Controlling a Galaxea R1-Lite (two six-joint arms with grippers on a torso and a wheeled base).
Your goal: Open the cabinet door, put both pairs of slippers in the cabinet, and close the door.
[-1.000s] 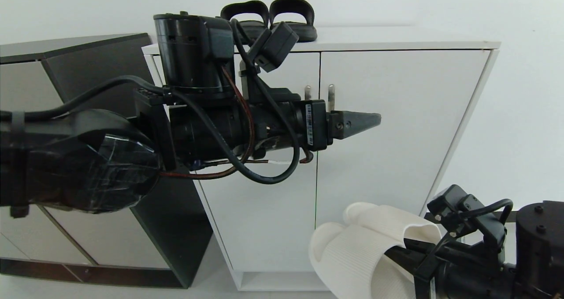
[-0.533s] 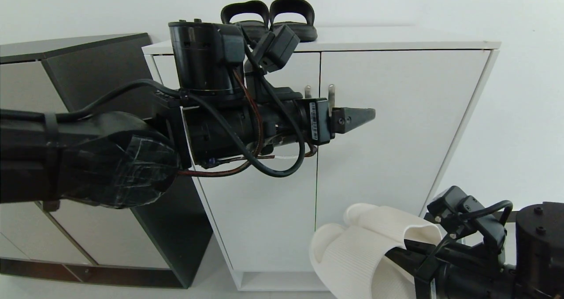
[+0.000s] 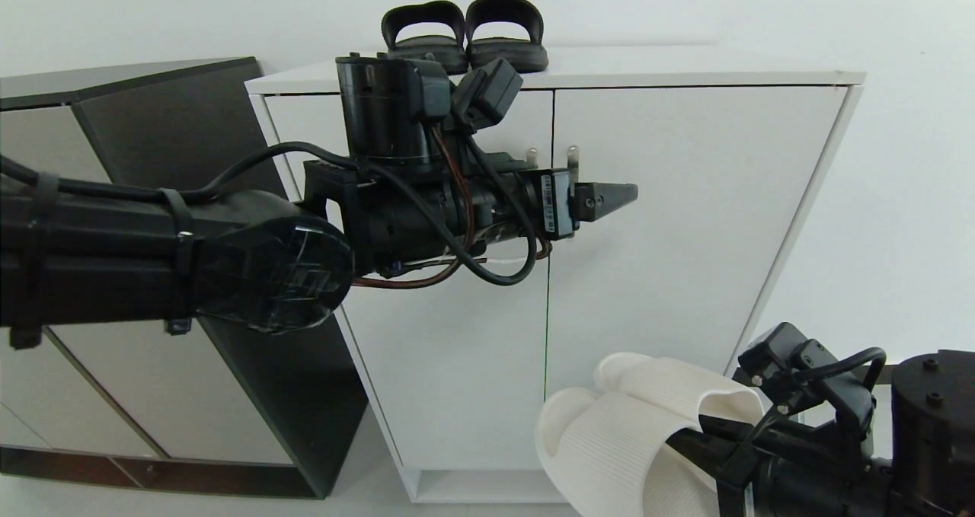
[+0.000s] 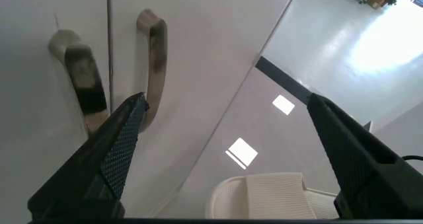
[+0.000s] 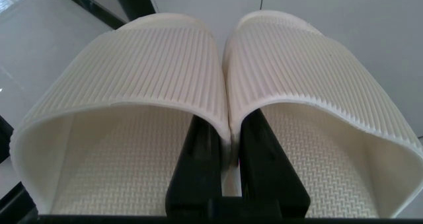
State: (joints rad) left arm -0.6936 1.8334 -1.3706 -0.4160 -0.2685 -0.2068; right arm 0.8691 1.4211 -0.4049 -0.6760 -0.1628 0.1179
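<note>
The task is judged to be at its very start: both doors of the white cabinet are seen shut, the seam between them unbroken, and neither pair of slippers has been put inside. The left gripper is held in front of the cabinet's upper middle, just beside the two metal handles that flank the seam. Its fingers are spread wide with nothing between them, and one fingertip is seen close against a handle, though contact cannot be confirmed. The white slippers are carried low in front of the cabinet's right door, near its base. The right gripper is closed on them, its fingers pinching the two inner side walls where the pair meets. These slippers are shown as cream-white slides with finely ribbed upper bands and a small embossed pattern on the footbeds, pressed side by side. The black slippers are left on top of the cabinet, above its left door, standing side by side as plain matte slides with broad straps. A door is yet to be opened, both pairs stowed, and the door closed
</note>
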